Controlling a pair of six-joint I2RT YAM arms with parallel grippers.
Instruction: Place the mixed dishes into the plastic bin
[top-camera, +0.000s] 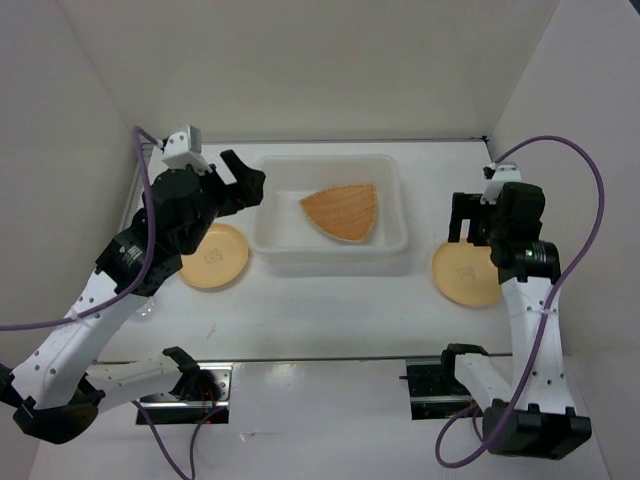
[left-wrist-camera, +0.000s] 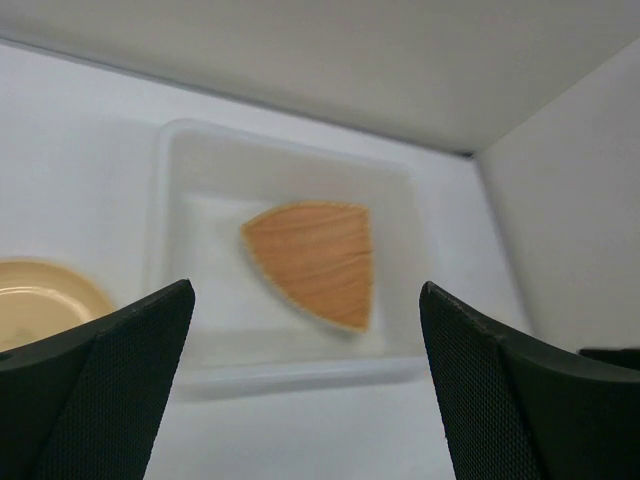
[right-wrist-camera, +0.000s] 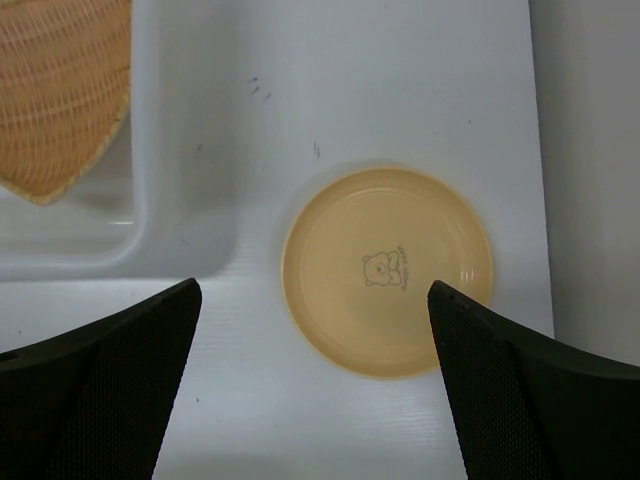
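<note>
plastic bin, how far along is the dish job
Done: the woven tray lies in the plastic bin. In hand: nothing; the left gripper and right gripper are open and empty, the right one over the right plate. Left: that plate and the left plate sit on the table beside the bin.

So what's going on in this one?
Two arms are loading dishes into a bin. The tray lies inside; the left plate and right plate sit on the table either side. The left claw hangs open by the bin's left end, the right claw open above the right plate.
</note>
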